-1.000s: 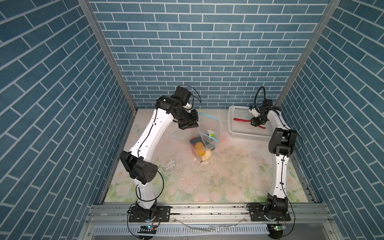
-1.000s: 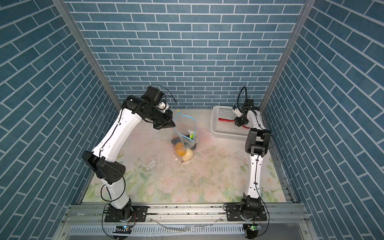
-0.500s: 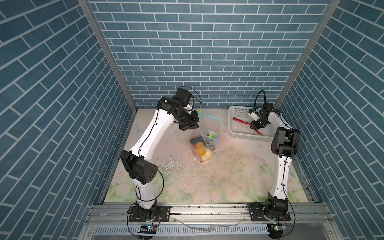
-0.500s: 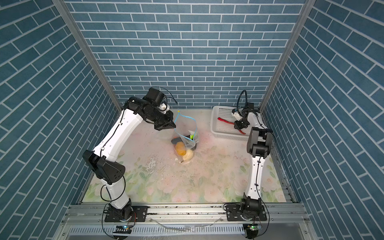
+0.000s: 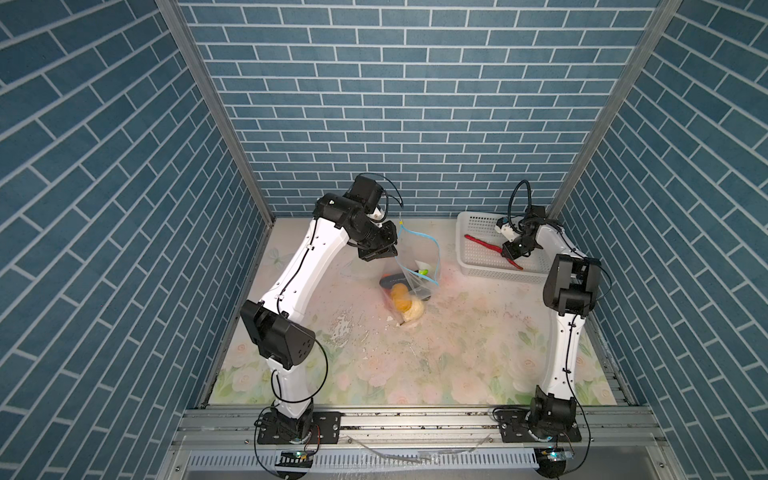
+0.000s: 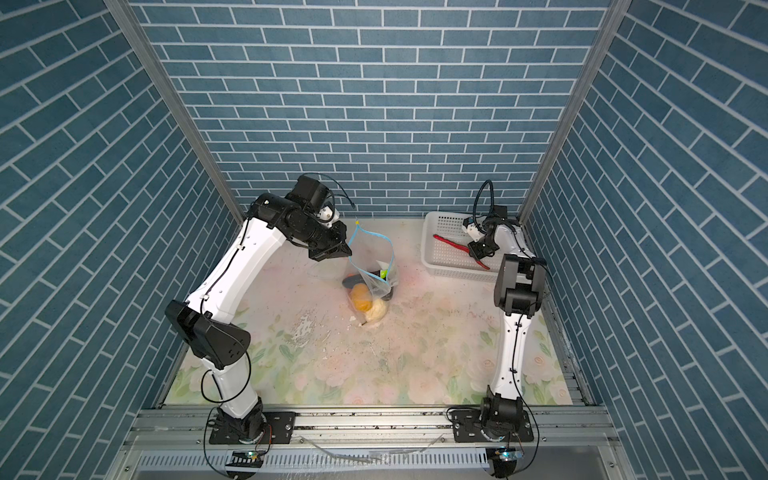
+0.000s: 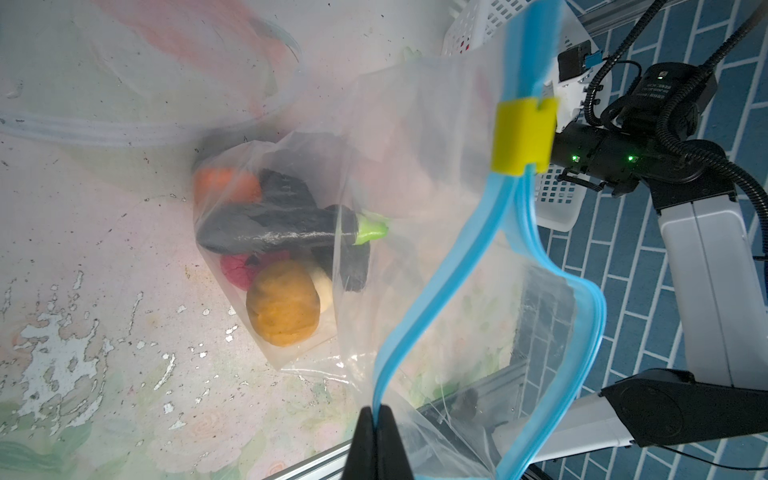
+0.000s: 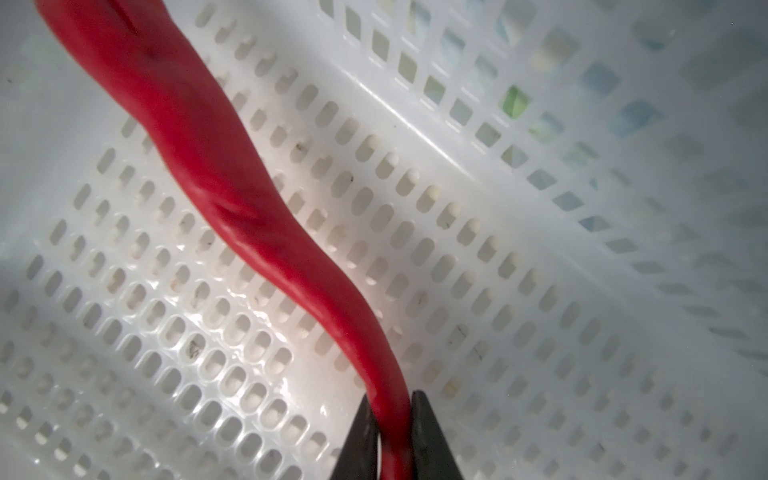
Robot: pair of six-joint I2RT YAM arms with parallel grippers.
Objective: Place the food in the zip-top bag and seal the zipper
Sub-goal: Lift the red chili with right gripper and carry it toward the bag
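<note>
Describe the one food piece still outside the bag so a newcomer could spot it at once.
Find the white perforated basket in the far right corner of the table. In it lies a long red strip, partway along it the right gripper's fingers are around it. It alone is thin and wavy; the other food, thicker, sits in the clear bag.

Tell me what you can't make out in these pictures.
- Right wrist view: edges cut off both ends of the red strip, one just past the right pincer.
- Left wrist view: pink food mostly hidden behind the black piece.
- Right wrist view: far basket wall blurred.
</note>
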